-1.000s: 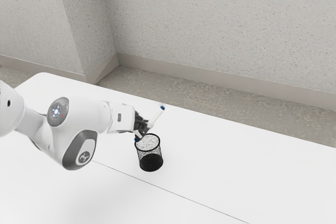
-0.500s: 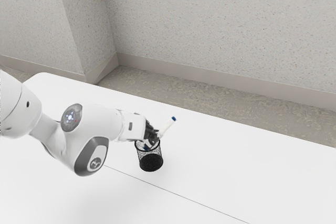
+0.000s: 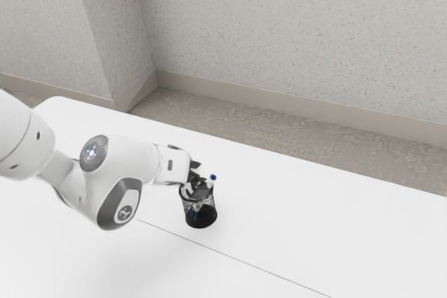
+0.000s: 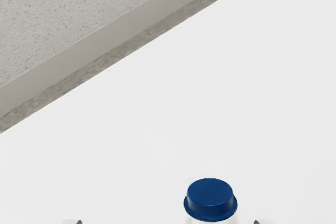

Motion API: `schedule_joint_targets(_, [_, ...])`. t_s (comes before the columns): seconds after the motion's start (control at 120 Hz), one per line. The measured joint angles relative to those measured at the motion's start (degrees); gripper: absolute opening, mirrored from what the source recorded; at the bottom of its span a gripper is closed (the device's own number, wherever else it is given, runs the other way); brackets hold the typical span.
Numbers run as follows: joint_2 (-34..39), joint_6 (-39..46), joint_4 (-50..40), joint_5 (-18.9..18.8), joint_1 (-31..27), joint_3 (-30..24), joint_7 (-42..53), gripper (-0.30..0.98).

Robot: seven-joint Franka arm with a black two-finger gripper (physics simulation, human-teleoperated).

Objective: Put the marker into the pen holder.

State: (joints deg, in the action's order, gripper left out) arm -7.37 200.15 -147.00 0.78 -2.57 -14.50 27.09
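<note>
And here's the marker [image 3: 213, 178], right in the holder [image 3: 211, 207]! Its lower end shows through the mesh, down near the base, while the upper blue end [image 4: 210, 198] pokes up above the rim. It's on a slant, foot towards the exterior view's left, head towards its right, and that makes sense: the holder is wide and the marker slim, so the mesh wall can prop it without anything pinching it upright.

Now the gripper [image 3: 198, 178], low over the rim, and its fingers [image 3: 195, 165] are spread! The wrist view has a dark tip to either side of the blue end, each apart from it, so the claw looks to be gripping nothing. Being that low pays off, because the marker has hardly any way to drop and little chance to miss the rim.

The arm [image 3: 112, 172] reaches in from the side, leaving the holder standing square on the table [image 3: 293, 228], its flat base probably there to take a light nudge. By the look of it the job is all but done, and what's wanted is a clean lift, straight up, fingers wide. The danger? A finger catching the blue end or the rim, dragging the marker out or tipping that light holder.
</note>
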Motion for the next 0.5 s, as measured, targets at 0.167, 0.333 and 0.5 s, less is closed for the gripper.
schedule_joint_targets(0.167, [6.87, -17.06, 9.06, 0.34, 0.66, 1.08, -1.23, 0.56])
schedule_joint_targets(0.333, [2.89, -60.39, 44.43, -0.72, 2.21, 3.85, -7.62, 0.63])
schedule_joint_targets(0.5, [0.77, -86.81, 58.82, -3.12, 5.89, 15.09, -12.68, 0.66])
